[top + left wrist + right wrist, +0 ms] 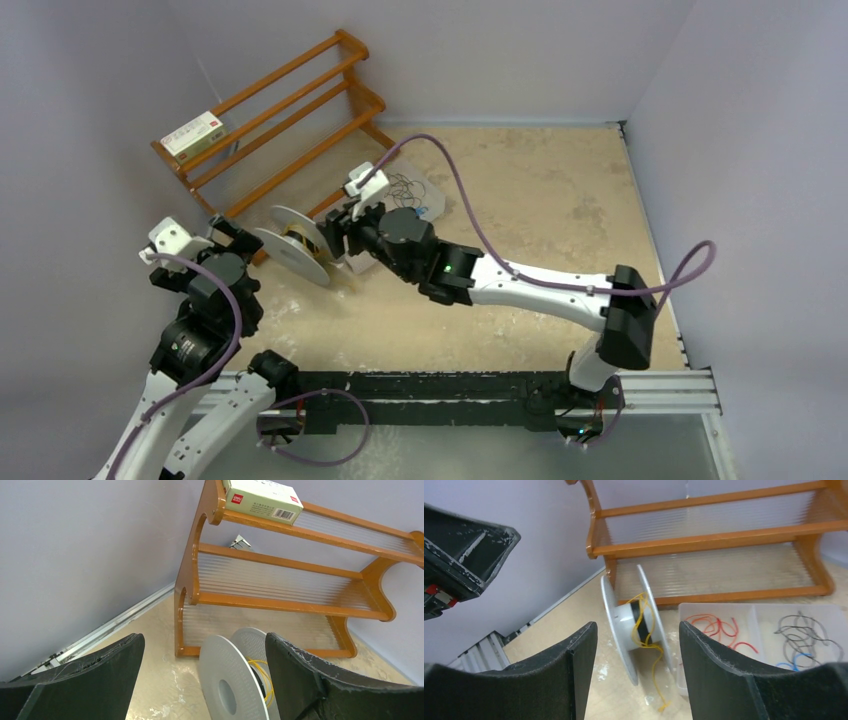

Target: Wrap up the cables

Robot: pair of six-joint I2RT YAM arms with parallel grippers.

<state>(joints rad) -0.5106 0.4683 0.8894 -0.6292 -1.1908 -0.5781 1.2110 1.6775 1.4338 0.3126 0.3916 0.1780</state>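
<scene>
our left hand [204, 640] and our right hand [638, 630] wide, empty, white plastic spool [624, 620] on its rims, axle level, thin yellow cable [644, 630] trailing onto open table [569, 615]

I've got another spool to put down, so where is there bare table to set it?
Bare tabletop lies right of the tray, out to the right wall, and between the spool and the base rail. The far-left corner is crowded: rack, spool, tray and the right arm.
</scene>
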